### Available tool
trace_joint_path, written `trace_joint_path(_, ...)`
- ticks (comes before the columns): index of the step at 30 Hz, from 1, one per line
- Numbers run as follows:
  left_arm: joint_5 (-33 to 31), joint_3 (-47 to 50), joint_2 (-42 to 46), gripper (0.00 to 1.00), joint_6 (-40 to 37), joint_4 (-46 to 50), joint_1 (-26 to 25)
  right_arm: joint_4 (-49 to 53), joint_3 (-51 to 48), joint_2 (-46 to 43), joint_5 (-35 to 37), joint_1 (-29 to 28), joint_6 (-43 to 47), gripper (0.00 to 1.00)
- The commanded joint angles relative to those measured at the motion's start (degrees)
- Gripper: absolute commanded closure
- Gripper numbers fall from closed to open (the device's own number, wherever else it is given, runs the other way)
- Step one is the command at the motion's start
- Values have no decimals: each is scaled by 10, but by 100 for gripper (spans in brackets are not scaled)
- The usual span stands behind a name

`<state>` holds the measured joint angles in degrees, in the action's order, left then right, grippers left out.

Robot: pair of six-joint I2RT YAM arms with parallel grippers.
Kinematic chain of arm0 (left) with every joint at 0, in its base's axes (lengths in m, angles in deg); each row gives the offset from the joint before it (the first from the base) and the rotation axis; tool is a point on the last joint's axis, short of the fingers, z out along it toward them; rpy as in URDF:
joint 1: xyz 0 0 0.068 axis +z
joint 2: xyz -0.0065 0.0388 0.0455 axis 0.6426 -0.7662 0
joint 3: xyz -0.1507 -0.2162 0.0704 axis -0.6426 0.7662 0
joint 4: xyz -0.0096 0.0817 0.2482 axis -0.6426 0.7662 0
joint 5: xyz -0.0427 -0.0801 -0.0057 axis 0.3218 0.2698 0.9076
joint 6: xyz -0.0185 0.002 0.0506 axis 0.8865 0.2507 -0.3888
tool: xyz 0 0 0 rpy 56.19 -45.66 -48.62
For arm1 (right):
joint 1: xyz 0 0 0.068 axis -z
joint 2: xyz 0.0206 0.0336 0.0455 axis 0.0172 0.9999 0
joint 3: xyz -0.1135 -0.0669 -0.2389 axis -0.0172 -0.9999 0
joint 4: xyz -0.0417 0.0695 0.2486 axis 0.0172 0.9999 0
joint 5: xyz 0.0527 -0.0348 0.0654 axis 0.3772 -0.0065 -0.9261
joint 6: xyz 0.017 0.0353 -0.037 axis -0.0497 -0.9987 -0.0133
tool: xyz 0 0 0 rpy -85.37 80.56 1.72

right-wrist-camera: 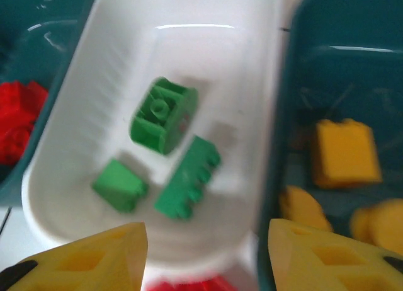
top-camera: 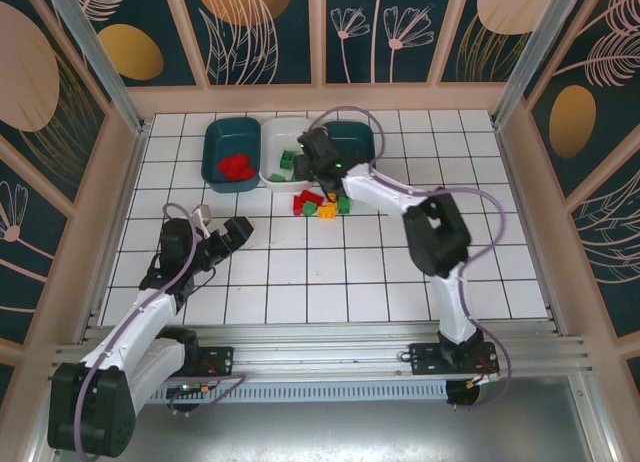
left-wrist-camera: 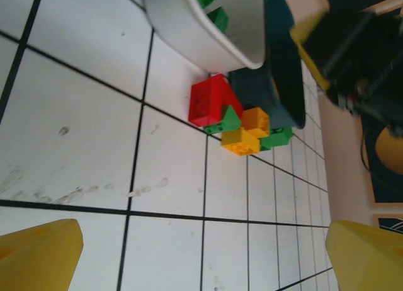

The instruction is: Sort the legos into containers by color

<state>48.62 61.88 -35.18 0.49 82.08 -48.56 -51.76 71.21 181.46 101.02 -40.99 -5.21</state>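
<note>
Hovering over white tub [right-wrist-camera: 82,96]: right gripper [right-wrist-camera: 208,259], fingers apart, nothing between. Three green legos [right-wrist-camera: 165,116] lie in the tub just ahead of it. Orange-yellow bricks [right-wrist-camera: 345,154] in teal tub [right-wrist-camera: 302,64] to its right; red bricks [right-wrist-camera: 16,118] to its left. Left gripper [left-wrist-camera: 201,259] spread wide, empty; loose pile [left-wrist-camera: 236,118] ahead of it.

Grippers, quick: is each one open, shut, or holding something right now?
Left gripper: open, holding nothing.
Right gripper: open, empty, above the white tub.
</note>
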Motion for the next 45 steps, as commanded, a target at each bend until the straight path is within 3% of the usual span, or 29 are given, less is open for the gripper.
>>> trace_joint_path(1,9,-10,13,2,11,5,-10,-64,-121,-116,16,37,-11,46)
trace_joint_path(5,-12,-3,-8,1,34,-40,-63,-70,-246,-189,8,83,-16,46)
trace_joint_path(10,-48,-17,-67,1,49,-102,-145,-73,-322,-226,-37,134,-24,47)
trace_joint_path(13,-100,-27,-74,2,52,-96,-162,-79,-346,-232,-56,131,-27,47)
trace_joint_path(17,-250,-35,-20,2,66,-2,-161,-103,-373,-230,-80,130,-47,46)
trace_joint_path(19,-279,-31,-3,2,74,20,-161,-112,-376,-223,-92,130,-53,45)
trace_joint_path(23,-287,-17,-3,2,87,34,-161,-131,-371,-210,-119,100,-73,45)
trace_joint_path(31,-288,-4,-13,2,97,44,-161,-116,-307,-161,-26,-1,-110,46)
trace_joint_path(35,-285,-6,-11,2,96,49,-161,-83,-262,-114,3,-11,-142,46)
trace_joint_path(45,-286,-3,7,2,81,62,-161,-54,-188,-43,92,-32,-126,45)
